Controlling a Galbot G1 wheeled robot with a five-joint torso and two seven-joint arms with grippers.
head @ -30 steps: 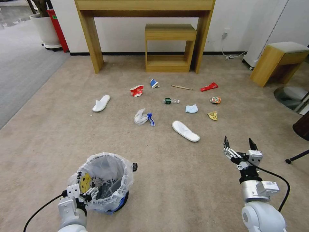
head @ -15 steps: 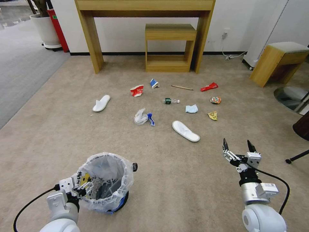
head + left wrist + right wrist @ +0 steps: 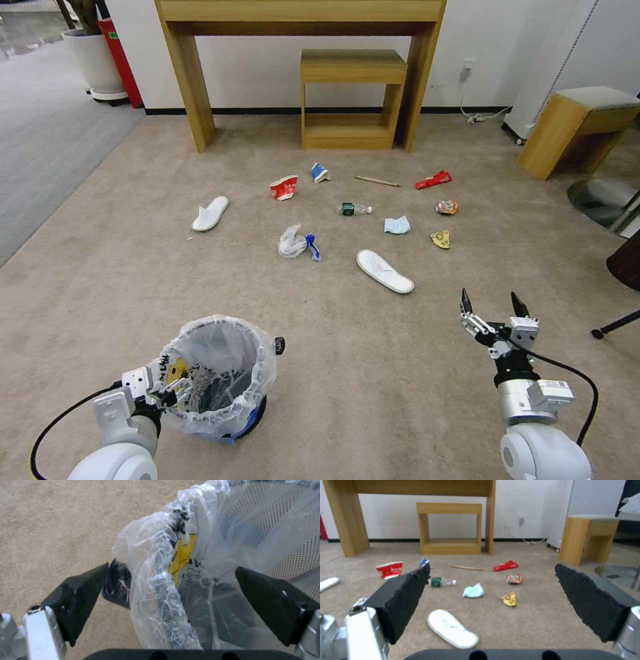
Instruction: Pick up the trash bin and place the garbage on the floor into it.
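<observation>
The trash bin [image 3: 217, 377] stands on the beige floor [image 3: 373, 373], near left, liner bag puffed over its rim. Left claw [image 3: 175, 393] sits at the bin's near-left rim, released: the left wrist view shows one finger [image 3: 80, 597] outside the wall and the other inside the liner, the rim between them. Judged a straddle set up for a rim pinch, not yet clenched. Right claw [image 3: 492, 312] hovers near right, released and empty, facing the garbage. Litter lies farther off, mid-carpet: nearest white slipper [image 3: 385, 271], green-label bottle [image 3: 353, 209], crushed red cup [image 3: 284, 188], all well apart from the bin.
</observation>
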